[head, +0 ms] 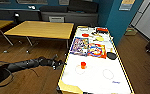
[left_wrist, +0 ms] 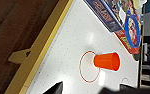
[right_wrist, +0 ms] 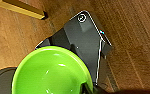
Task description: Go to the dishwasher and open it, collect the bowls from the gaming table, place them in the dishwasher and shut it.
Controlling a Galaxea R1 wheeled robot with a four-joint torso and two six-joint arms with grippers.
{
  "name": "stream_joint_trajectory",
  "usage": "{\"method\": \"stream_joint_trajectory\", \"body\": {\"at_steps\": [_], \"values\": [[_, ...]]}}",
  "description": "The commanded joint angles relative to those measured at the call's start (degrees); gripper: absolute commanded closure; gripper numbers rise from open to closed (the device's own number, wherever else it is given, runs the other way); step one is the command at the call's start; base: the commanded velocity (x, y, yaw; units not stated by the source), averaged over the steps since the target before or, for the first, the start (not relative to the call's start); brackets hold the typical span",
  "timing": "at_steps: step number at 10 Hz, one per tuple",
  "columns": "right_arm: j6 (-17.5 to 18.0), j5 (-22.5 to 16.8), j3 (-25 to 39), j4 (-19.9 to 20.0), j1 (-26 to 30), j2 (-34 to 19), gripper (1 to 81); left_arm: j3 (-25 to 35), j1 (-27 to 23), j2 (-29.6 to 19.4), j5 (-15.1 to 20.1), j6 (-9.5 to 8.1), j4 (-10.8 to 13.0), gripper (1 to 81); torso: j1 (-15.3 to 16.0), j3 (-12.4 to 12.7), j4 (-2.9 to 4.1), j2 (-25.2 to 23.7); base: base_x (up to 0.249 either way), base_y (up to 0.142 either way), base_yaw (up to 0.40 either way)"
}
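Observation:
The gaming table (head: 96, 82) is white-topped with a yellow edge (left_wrist: 43, 42) and carries colourful game boxes (head: 89, 47). A black bowl (head: 112, 55) lies near its right edge and a red bowl (head: 85, 35) sits toward its far end. A lime green bowl (right_wrist: 51, 72) hangs over the wooden floor and my dark base, with my right gripper (right_wrist: 88, 89) shut on its rim. My left gripper (head: 57, 64) is at the table's left edge, open with nothing in it (left_wrist: 83, 90). A small orange cup (left_wrist: 107, 61) lies just beyond it on the white top. The dishwasher is out of view.
Yellow wooden tables (head: 41, 29) stand to the left, with a dark low unit (head: 66, 15) along the back wall. A teal pillar (head: 121, 20) rises by the gaming table's far right corner. Wooden floor (head: 138, 62) runs along its right side. A dark cable (head: 8, 75) loops beside my arm.

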Motion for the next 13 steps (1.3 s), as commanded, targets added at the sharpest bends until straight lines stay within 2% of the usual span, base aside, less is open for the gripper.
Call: {"method": "stream_joint_trajectory", "body": {"at_steps": [1,3,4,5,6,7,8,9,10,11,13], "values": [[-0.3,-3.16,1.76,-1.9,0.27,-2.66,81.1,-1.97,-10.48,3.18,1.64,-0.44,-0.43,1.0,0.0,0.0,0.0,0.0,0.0,0.0,0.0],[-0.3,-3.07,1.76,-1.82,0.27,-2.66,81.1,-4.51,-10.74,6.33,1.64,-0.36,-0.08,1.0,0.0,0.0,0.0,0.0,0.0,0.0,0.0],[-0.38,-3.07,1.59,-1.82,0.01,-2.57,81.1,-5.84,-10.74,7.84,1.73,-0.44,-0.07,1.0,0.02,-0.02,-1.33,0.0,0.0,0.0,0.0],[-0.38,-3.07,1.5,-1.82,0.09,-2.57,81.1,-6.97,-10.74,9.23,1.81,-0.44,-0.07,1.0,0.02,-0.02,-5.28,0.0,0.0,0.0,0.0],[-0.38,-3.07,1.5,-1.9,0.09,-2.66,81.1,-7.69,-10.74,10.04,2.43,-0.35,0.01,1.0,0.02,-0.02,-5.94,0.02,0.0,0.0,0.0],[-0.38,-3.07,1.41,-1.9,0.01,-2.57,81.1,-8.99,-10.74,10.99,3.31,-0.35,0.44,1.0,0.04,-0.02,-7.04,0.02,0.0,0.0,0.0],[-0.38,-3.07,1.41,-1.9,-0.08,-2.57,81.1,-9.7,-10.91,11.44,3.4,-0.35,0.54,1.0,0.04,-0.02,-8.67,0.02,0.0,0.0,0.0],[-0.38,-3.07,1.41,-1.9,-0.08,-2.57,81.1,-9.88,-10.92,11.79,3.49,-0.35,0.72,1.0,0.04,-0.02,-5.09,0.02,0.0,0.0,0.0],[-0.38,-3.07,1.41,-1.9,-0.09,-2.57,81.1,-10.48,-11.01,12.4,3.49,-0.35,0.8,1.0,0.04,-0.02,-6.62,0.02,0.0,0.0,0.0],[-0.47,-3.07,1.32,-1.9,-0.17,-2.49,81.1,-12.05,-11.0,13.71,4.78,-0.35,1.4,1.0,0.06,-0.02,-7.39,0.02,0.0,0.0,0.0],[-0.38,-3.07,1.15,-1.82,-0.17,-2.48,81.1,-16.74,-11.01,16.8,7.88,-0.35,3.88,1.0,0.06,-0.02,-7.37,0.02,0.0,0.0,0.0]]}}
